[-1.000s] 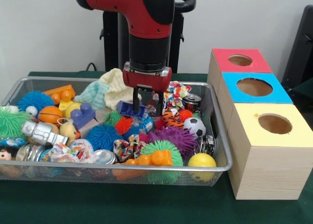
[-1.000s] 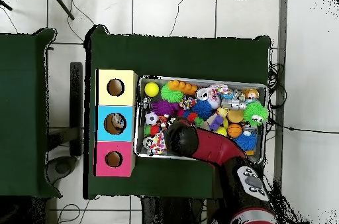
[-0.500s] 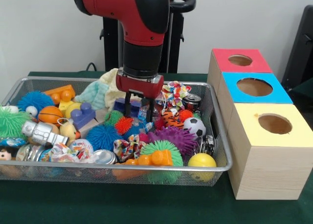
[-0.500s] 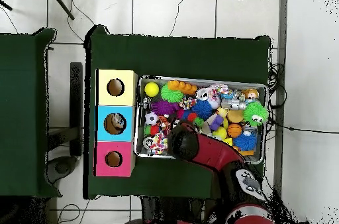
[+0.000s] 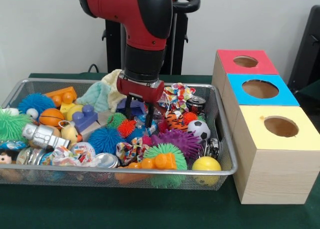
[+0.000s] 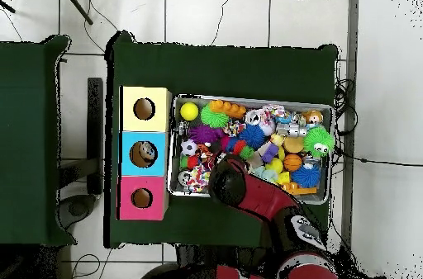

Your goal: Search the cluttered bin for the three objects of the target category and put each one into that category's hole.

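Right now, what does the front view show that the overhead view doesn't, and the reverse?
Only the front view shows the pincer with its fingers apart, low among the toys. Only the overhead view shows something inside the blue box's hole; I cannot tell what. Both show the wire bin, the yellow ball and the three boxes.

You have bright, even room light with no hard shadows; only a soft shade lies under the wire bin on the green bench. A pale sheen sits on the red arm. The front view is slightly soft overall.
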`<state>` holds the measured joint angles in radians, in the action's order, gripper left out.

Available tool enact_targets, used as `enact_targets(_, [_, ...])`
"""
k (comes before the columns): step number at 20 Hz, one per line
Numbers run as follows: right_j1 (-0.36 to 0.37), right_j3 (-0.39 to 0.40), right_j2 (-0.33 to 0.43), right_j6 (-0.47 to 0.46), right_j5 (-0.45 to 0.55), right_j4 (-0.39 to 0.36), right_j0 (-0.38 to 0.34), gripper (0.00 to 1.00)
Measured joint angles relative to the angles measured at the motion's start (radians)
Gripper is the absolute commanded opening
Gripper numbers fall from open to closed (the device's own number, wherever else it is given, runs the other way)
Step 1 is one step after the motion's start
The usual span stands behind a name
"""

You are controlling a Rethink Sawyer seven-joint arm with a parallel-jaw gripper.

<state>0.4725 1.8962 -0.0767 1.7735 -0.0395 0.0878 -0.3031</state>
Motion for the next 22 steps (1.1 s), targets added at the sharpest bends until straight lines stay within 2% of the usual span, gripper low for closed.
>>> enact_targets(10, [-0.019, 0.024, 0.01, 0.02, -0.041, 0.006, -0.018, 1.0])
enact_targets(22, [0.018, 0.066, 0.058, 0.02, 0.003, -0.004, -0.075, 1.0])
